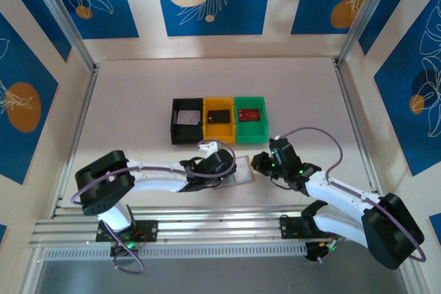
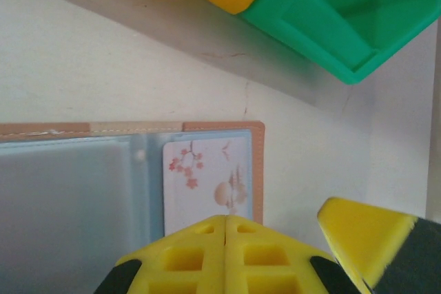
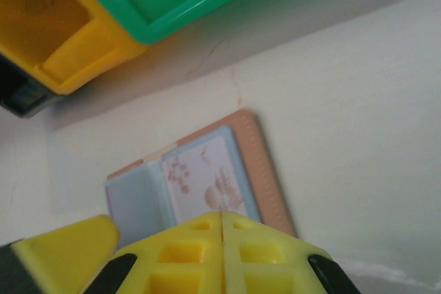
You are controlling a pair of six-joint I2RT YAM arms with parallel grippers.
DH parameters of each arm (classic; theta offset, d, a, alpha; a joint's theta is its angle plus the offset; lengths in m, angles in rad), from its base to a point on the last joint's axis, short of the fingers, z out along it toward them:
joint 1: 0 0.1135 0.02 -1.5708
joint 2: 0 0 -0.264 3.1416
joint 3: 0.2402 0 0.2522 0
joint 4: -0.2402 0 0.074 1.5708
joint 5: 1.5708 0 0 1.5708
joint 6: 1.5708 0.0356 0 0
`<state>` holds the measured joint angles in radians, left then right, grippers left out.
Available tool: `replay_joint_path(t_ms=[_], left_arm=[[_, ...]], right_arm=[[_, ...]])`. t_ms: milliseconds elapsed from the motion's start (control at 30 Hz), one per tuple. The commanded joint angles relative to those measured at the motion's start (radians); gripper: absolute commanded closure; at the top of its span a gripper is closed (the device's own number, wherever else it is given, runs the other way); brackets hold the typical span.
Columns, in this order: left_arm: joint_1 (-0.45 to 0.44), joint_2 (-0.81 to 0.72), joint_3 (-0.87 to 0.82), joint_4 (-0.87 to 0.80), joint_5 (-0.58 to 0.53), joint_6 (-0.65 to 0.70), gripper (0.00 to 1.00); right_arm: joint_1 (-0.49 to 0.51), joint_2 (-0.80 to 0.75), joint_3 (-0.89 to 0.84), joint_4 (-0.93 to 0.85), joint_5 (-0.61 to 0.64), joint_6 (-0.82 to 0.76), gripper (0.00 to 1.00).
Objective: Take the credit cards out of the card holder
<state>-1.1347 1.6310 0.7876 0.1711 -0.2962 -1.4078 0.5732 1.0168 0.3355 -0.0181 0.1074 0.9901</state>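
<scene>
The card holder (image 2: 258, 170) lies open on the table, with a tan rim and pale blue pockets. In its right pocket sits a white credit card (image 2: 204, 177) printed with blossoms, also visible as the card (image 3: 203, 180) in the holder (image 3: 265, 170). My left gripper (image 2: 226, 219) is shut, its tips over the card's near edge, which they hide. My right gripper (image 3: 220, 217) is also shut, just above the same card. From above, the holder (image 1: 242, 171) lies between the left gripper (image 1: 231, 166) and the right gripper (image 1: 257, 163). Nothing shows between either pair of jaws.
Three bins stand in a row just beyond the holder: black (image 1: 175, 122) with a pale card (image 1: 186, 119), yellow (image 1: 207, 126) with a dark card (image 1: 219, 116), and green (image 1: 264, 126) with a red card (image 1: 249, 114). The right gripper's yellow finger (image 2: 365, 246) sits close beside my left one.
</scene>
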Motion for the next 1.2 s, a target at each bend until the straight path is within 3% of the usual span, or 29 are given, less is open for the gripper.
replay_joint_path(t_ms=[0,300,900,1167], left_arm=[[-0.012,0.034,0.031,-0.074,0.003,-0.013,0.94],[-0.013,0.101,0.076,-0.105,0.017,-0.037,0.91],[-0.013,0.139,0.062,-0.139,0.002,-0.058,0.89],[-0.014,0.145,0.049,-0.093,0.003,-0.062,0.81]], right_arm=[[-0.025,0.015,-0.001,-0.036,-0.073,-0.051,0.92],[-0.029,0.184,0.049,0.022,-0.187,-0.102,0.90],[-0.012,0.312,0.034,0.089,-0.172,-0.088,0.88],[0.016,0.361,0.032,0.125,-0.185,-0.071,0.88]])
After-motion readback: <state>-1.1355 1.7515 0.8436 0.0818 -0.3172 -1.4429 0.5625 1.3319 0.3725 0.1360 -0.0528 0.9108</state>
